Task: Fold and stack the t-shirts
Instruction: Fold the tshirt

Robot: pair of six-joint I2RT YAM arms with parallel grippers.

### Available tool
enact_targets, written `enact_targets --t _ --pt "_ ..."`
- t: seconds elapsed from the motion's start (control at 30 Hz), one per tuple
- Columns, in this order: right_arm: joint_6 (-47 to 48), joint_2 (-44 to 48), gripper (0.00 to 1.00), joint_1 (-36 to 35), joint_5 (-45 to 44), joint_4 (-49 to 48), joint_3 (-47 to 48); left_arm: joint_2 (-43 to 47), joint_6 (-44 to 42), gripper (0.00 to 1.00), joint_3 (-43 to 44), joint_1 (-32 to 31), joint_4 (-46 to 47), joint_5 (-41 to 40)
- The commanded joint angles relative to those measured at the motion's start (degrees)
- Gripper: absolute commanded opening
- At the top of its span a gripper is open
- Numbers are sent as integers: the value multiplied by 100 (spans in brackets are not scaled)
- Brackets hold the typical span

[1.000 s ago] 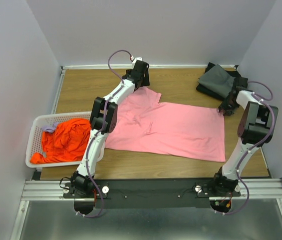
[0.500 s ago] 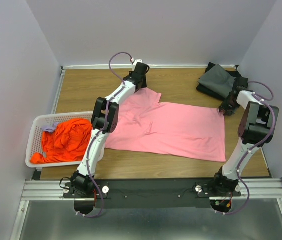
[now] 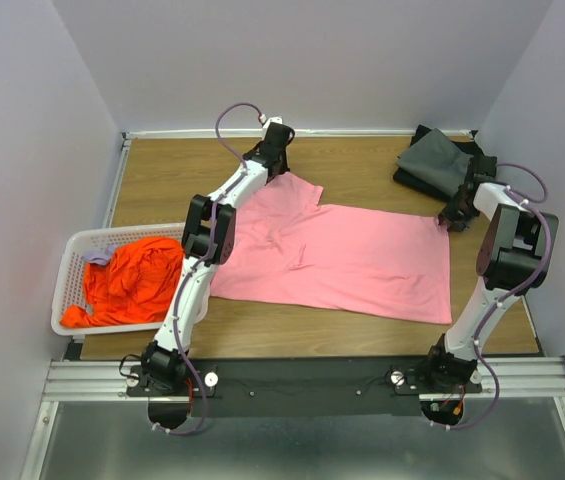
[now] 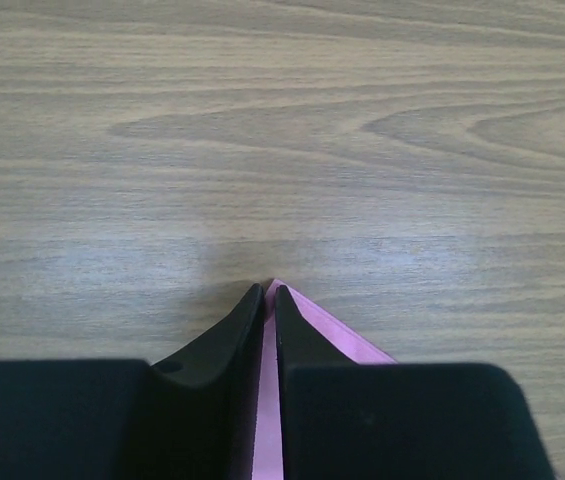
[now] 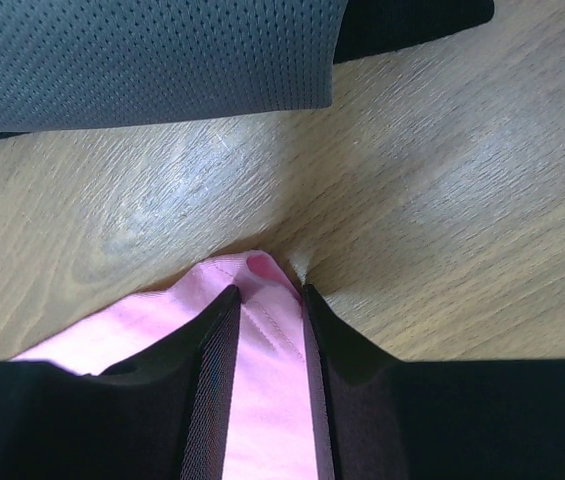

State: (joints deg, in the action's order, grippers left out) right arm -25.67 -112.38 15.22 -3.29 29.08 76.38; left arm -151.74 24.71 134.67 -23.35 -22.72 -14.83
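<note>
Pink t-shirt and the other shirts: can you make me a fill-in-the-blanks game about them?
The left pincer pinches and the right pincer is closing on the pink t-shirt, spread on the wooden ____.
The orange t-shirt sits in the white ____.
The grey t-shirt lies folded at the far ____ corner.
Missing words: table; basket; right.

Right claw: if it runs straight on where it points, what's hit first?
Likely the grey t-shirt, past a strip of bare table. The right claw is closing on a corner of the pink t-shirt; if pitched down, it digs into the wood first.
</note>
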Motion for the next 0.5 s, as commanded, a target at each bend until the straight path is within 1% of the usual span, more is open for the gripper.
enact_targets --t 0.0,0.13,0.23,0.27,0.3,0.47 --pt "-122 -188 37 7 179 247 -185 -180 -106 15 103 33 -22 279" --pt "-166 -276 33 16 180 247 -79 -137 -238 6 42 33 118 690" --pt "-149 -372 29 16 144 247 17 13 -291 0 -265 68 399 1061" --pt "-123 -407 27 16 127 256 35 39 -265 0 -301 77 443 1096" --pt "-105 -443 24 16 118 256 78 66 -239 0 -319 85 487 1122" --pt "-52 -522 13 16 153 256 123 285 -72 0 -441 147 698 1412"
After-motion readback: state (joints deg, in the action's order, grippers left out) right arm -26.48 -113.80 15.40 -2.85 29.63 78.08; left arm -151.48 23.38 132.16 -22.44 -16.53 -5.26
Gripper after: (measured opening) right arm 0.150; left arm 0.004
